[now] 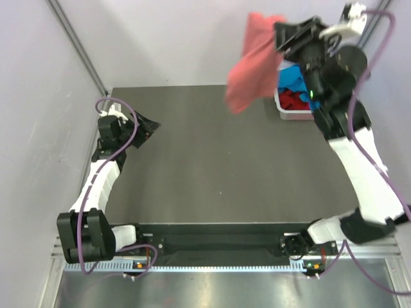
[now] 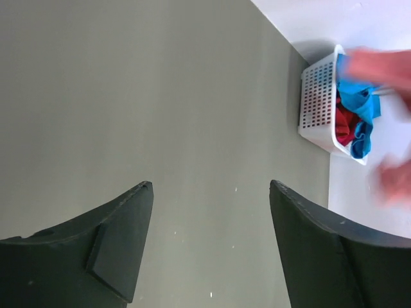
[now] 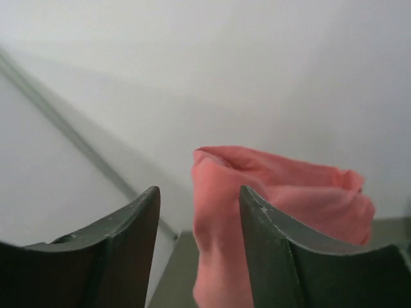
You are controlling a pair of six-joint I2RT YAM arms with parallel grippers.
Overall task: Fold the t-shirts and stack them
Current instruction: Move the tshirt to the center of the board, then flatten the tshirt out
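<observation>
Currently: salmon shirt [image 1: 253, 61] aloft near the basket [image 2: 314, 102]; soft, light, floppy, likely best taken by a hem or shoulder edge; right claw [image 3: 199, 192] half-open, cloth loose between; left claw [image 2: 210, 186] wide, empty.

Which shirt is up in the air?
The pink shirt, floating high above the others. The blue shirt and the red shirt lie bunched in the white basket.

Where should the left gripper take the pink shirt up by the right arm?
Probably its lowest corner, approached from the left and below. The salmon-pink shirt hangs bunched beside the right gripper, drooping toward the table's middle, so that corner is the free part nearest the open left gripper.
</observation>
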